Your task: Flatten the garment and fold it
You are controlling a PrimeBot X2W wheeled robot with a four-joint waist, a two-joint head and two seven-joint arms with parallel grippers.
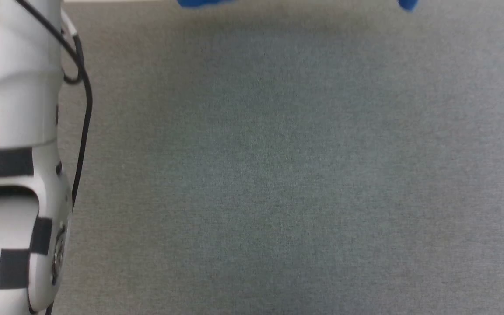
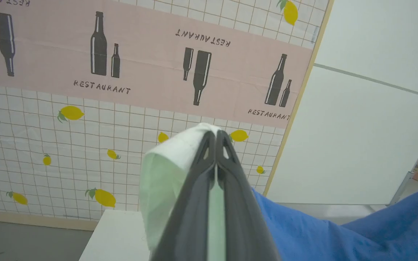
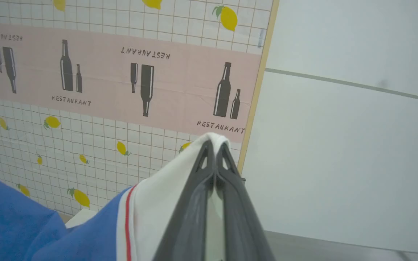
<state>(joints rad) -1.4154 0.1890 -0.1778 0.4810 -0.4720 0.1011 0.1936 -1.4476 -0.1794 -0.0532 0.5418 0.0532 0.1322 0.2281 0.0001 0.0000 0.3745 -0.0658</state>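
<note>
Wallpaper beyond; left gripper pinches garment.

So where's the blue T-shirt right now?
The T-shirt is held up between both arms: the left gripper and right gripper each pinch a white sleeve, and its blue edge peeks in at the head view's top.

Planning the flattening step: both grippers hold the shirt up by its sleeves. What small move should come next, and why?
Probably lower both arms together, laying the royal-blue jersey T-shirt onto the grey surface. The left gripper and right gripper are each shut on a white sleeve, holding it up toward the wall.
</note>
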